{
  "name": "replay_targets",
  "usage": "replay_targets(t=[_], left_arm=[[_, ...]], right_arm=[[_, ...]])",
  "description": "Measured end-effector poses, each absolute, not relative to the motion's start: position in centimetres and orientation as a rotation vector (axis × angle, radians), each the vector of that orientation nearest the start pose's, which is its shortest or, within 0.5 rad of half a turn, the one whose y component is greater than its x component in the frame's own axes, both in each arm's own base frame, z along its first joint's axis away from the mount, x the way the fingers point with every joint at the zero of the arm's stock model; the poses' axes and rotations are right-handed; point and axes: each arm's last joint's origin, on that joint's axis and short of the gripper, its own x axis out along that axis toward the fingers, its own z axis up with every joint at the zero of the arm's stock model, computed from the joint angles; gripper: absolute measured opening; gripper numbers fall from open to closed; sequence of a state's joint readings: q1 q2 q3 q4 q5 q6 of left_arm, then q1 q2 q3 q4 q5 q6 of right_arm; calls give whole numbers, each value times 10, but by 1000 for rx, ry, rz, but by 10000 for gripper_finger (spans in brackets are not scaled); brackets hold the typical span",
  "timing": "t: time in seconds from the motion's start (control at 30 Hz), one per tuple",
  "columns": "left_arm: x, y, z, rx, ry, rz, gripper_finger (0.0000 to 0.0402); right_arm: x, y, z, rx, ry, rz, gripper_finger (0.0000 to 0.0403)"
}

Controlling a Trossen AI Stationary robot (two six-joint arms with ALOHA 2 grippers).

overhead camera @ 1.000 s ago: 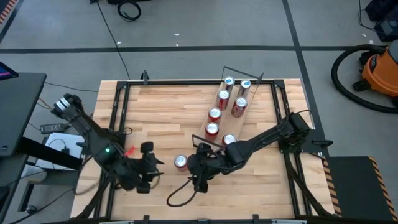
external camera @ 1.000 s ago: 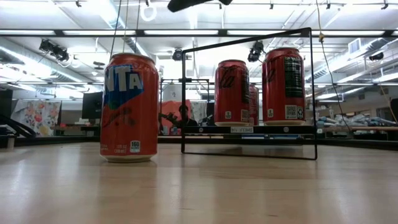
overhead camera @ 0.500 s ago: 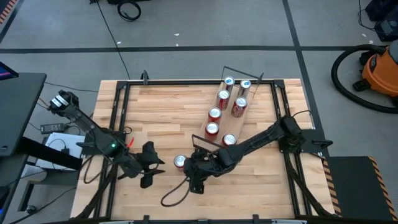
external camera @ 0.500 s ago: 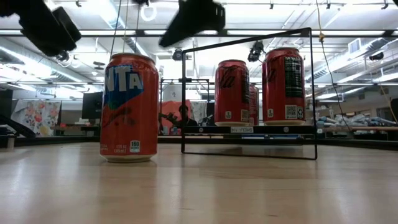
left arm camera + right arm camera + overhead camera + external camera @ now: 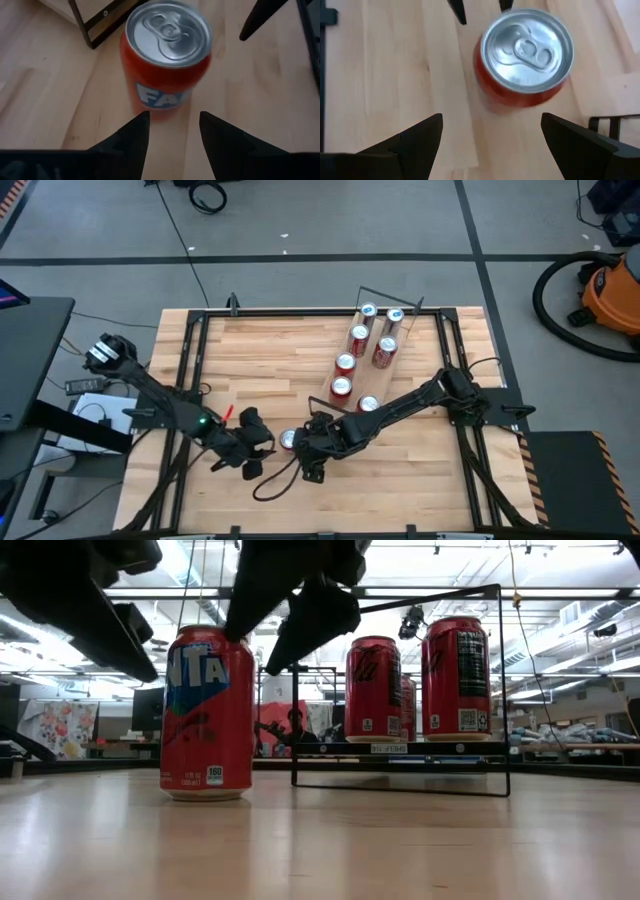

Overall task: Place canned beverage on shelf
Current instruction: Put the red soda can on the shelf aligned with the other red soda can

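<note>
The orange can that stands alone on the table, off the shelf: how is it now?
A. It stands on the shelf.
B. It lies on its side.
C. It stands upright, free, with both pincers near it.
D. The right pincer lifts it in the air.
C: the orange can stands upright on the table, with the left pincer and right pincer open and not touching it.

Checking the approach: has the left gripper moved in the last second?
Yes. In the high view the left gripper has moved right, toward the standing orange can, which has stayed put on the table.
</note>
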State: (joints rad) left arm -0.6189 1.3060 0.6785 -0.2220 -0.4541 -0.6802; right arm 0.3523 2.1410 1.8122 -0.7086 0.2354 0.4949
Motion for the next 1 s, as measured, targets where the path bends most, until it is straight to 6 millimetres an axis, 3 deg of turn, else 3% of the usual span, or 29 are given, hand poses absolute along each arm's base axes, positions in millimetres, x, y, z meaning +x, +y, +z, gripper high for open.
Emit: replay_targets(t=[0.23, 0.73, 1.0], left_arm=[[217, -126, 191, -190, 714, 109, 182], [225, -111, 191, -120, 718, 148, 182], [224, -111, 193, -204, 747, 102, 182]], right_arm=[[440, 152, 221, 186, 978, -93, 348], [435, 181, 225, 217, 938, 33, 348], [425, 176, 221, 166, 1022, -71, 348]])
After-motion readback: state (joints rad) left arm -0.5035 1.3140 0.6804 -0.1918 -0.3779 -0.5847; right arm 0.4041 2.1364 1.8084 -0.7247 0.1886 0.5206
